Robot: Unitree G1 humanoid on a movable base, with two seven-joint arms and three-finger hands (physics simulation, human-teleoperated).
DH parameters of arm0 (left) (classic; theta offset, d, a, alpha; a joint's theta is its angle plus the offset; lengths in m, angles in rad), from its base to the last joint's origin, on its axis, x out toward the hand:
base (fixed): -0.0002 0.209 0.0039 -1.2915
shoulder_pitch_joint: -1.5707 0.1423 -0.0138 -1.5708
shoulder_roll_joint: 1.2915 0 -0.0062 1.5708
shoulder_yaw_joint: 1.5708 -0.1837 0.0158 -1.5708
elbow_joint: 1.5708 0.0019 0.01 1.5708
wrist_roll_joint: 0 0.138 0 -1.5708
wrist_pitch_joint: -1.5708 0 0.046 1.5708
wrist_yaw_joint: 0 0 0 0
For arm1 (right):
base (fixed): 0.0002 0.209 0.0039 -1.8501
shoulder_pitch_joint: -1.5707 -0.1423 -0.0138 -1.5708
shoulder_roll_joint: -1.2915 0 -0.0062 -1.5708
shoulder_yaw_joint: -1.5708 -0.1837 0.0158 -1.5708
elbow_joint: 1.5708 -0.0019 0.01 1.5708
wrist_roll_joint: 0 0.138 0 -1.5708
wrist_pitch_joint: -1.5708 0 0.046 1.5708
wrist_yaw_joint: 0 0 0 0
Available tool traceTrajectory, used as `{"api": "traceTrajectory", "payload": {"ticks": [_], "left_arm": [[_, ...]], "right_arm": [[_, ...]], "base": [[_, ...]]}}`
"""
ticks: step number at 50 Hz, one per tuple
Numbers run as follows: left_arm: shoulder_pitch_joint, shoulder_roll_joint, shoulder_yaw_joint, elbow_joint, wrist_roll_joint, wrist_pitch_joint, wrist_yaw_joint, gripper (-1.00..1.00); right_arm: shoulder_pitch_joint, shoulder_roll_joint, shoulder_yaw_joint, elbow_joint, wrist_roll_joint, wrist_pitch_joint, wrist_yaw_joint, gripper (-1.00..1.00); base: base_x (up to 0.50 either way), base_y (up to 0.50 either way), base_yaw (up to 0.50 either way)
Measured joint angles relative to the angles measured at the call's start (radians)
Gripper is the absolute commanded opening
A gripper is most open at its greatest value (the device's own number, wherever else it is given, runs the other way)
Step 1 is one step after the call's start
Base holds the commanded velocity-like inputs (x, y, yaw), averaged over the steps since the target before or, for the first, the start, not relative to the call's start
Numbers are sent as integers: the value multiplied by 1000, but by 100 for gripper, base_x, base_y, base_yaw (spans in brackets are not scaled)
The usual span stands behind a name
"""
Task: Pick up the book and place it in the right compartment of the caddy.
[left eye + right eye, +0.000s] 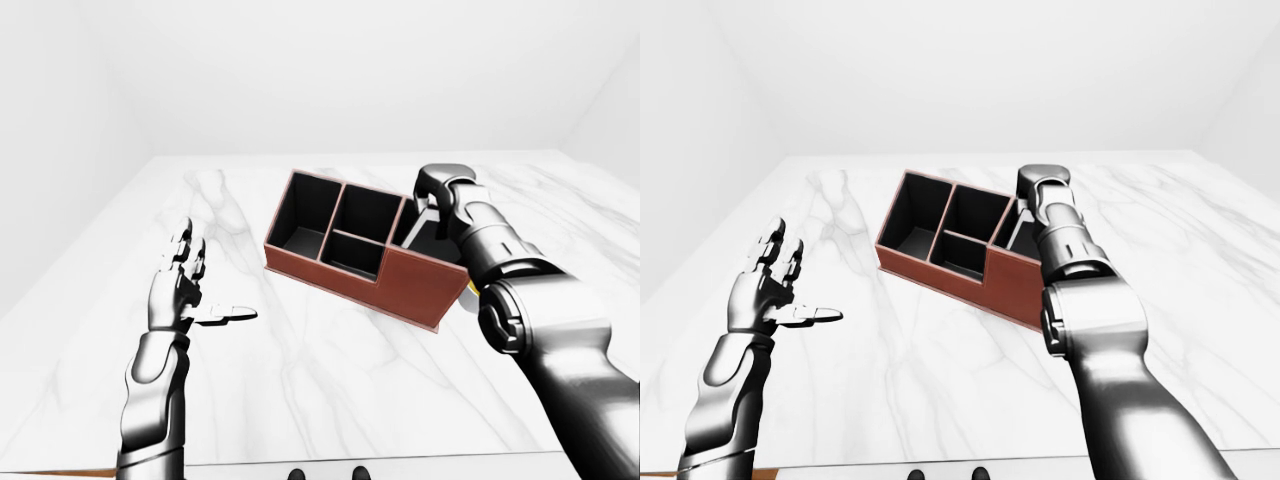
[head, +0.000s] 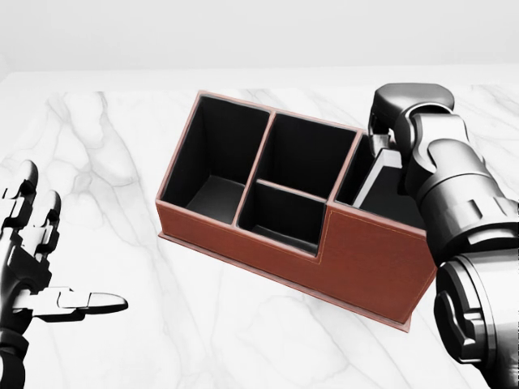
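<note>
The book (image 2: 383, 177) leans in the caddy (image 2: 369, 259), right robot hand (image 2: 388, 134) grip hidden; left-eye view shows left robot hand (image 1: 178, 290) spread

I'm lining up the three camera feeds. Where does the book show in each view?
Head view: book at right of centre, leaning in the caddy's right compartment under the right hand.
Left-eye view: book right of centre, mostly hidden by the hand.
Right-eye view: book near centre, a sliver beside the forearm.
Shared landmark: the caddy's brown wall.
</note>
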Motion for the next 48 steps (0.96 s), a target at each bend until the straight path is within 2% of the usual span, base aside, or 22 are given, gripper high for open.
{"api": "traceTrajectory", "payload": {"ticks": [12,15,16,17,35,48], "left_arm": [[-8,3,0,25,-5,-12,0,100],[-9,4,-1,32,-6,-17,0,100],[-10,4,-1,35,-6,-18,0,100],[-10,5,-1,37,-7,-19,0,100],[-15,7,-4,68,-11,-37,0,100],[-16,8,-6,77,-12,-41,0,100]], "right_arm": [[11,11,-3,-1,-18,0,6,-100],[13,14,-1,-2,-23,0,9,-33],[14,15,-1,-2,-25,0,10,7],[14,16,-1,-2,-27,0,10,100],[18,18,3,-4,-44,0,11,100],[7,12,5,-6,-46,0,19,100]], "base": [[0,0,0],[0,0,0],[0,0,0],[0,0,0],[0,0,0],[0,0,0]]}}
